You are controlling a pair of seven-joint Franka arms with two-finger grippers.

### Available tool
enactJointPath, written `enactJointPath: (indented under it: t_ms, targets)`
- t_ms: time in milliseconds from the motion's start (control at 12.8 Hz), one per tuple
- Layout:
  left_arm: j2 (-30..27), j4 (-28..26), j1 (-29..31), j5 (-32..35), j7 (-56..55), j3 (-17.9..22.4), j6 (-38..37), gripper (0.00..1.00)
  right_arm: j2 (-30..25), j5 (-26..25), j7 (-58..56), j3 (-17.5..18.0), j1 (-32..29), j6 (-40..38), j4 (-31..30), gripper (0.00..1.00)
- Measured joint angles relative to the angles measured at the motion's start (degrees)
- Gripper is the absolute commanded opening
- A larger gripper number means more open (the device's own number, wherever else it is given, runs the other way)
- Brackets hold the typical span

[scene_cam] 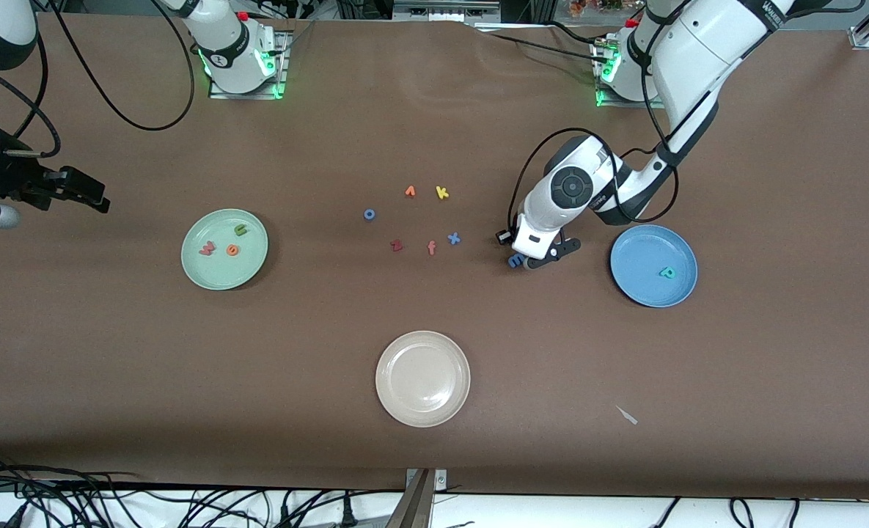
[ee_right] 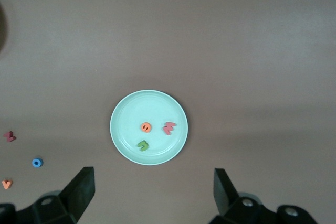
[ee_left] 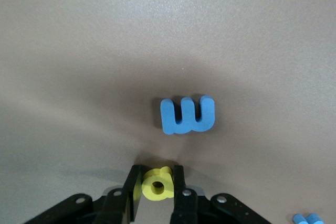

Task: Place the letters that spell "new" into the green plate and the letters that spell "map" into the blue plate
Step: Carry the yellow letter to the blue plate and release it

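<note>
Yellow "a" (ee_left: 157, 184), blue "m" (ee_left: 187, 115), mint-green plate (scene_cam: 252, 264), blue plate (scene_cam: 636, 249).

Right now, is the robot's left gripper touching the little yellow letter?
Touching. The left wrist view shows the left gripper shut on the yellow "a", a finger pressed against each side of it, near the blue "m" on the table.

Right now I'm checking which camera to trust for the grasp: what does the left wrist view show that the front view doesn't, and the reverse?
Only the left wrist view shows the yellow "a" pinched in the shut left gripper. Only the front view shows the blue plate holding the teal "p", the filled green plate and the waiting open right gripper. Both show the blue "m" on the table beside the left gripper.
</note>
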Motion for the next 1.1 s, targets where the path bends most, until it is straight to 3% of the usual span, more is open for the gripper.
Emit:
enactJointPath:
  t_ms: [705,1097]
  targets:
    - [-0.28,0.55,0.51,0.04,-0.09,0.03,-0.59,0.21,0.03,0.0,0.0,0.0,0.0,0.0,0.0,1.0]
    - [-2.31,4.23,1.65,0.04,2.04,-0.37,-9.63,0.21,0.22,0.0,0.0,0.0,0.01,0.01,-0.01,1.0]
